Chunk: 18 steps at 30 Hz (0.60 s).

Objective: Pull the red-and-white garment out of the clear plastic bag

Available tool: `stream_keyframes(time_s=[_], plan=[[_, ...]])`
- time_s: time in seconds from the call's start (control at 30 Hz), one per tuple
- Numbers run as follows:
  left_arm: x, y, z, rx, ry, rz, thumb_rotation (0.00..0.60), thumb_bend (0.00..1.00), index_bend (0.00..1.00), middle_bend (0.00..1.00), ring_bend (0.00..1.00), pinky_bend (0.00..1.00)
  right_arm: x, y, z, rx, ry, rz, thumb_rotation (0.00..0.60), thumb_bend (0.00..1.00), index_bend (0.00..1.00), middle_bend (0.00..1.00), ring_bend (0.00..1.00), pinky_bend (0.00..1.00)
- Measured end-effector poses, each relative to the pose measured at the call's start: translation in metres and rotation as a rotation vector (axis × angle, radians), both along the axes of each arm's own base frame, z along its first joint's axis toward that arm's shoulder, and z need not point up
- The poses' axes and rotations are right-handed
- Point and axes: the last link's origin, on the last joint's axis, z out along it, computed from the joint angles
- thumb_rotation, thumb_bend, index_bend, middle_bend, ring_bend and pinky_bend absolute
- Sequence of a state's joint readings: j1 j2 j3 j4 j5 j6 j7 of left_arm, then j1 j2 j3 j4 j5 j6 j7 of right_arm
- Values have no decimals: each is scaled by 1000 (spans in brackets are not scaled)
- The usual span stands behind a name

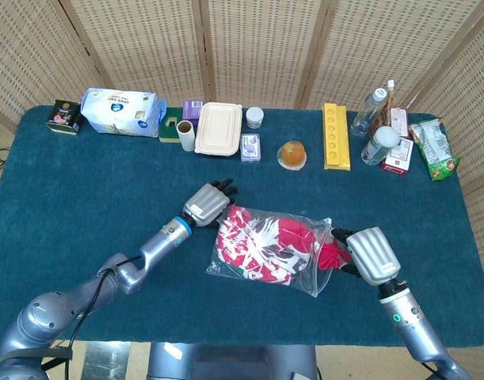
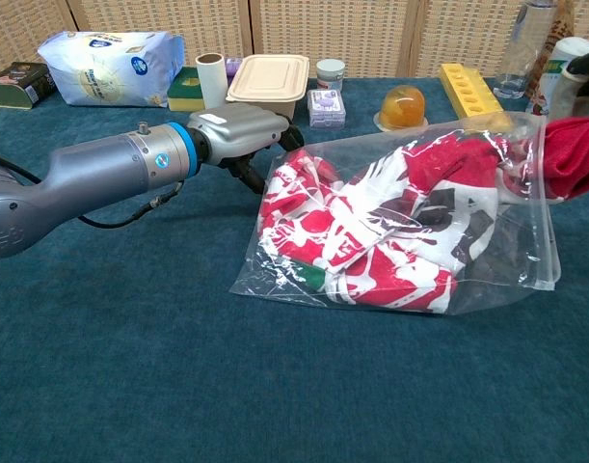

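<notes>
Right hand grips red-and-white garment at bag mouth; left hand, grip unclear, should pin far-left corner while pulling right

Left arm: we see a rounded, silver-grey metal casing that thickens toward the shoulder.
Left wrist band: a bright blue ring sits where arm meets hand.
Left wrist stud: a small silver knob stands up just behind the ring.
Left cable: a thin black lead loops under the forearm.
Left hand: pale grey plate on its back, black fingers.
Right hand: we note a ribbed light-grey back plate, dark fingers.
Right forearm: grey tube with a small green light.
</notes>
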State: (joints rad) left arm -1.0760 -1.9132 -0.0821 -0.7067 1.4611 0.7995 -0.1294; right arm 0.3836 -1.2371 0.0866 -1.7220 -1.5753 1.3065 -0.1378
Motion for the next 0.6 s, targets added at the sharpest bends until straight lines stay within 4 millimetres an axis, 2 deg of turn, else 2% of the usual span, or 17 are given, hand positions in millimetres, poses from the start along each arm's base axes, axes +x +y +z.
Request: stream_keyframes(time_s=[0.3,0.6], plan=[[-13,-2,11,9,-27,17,600,574,686,256,122,258,1,3,1,-2,-8,5,600,513,715,641,838,885],[-38,-11,44,17,-63,48,600,565,686,256,122,258,2,8,10,-29,-14,23,600,513,718,646,842,886]])
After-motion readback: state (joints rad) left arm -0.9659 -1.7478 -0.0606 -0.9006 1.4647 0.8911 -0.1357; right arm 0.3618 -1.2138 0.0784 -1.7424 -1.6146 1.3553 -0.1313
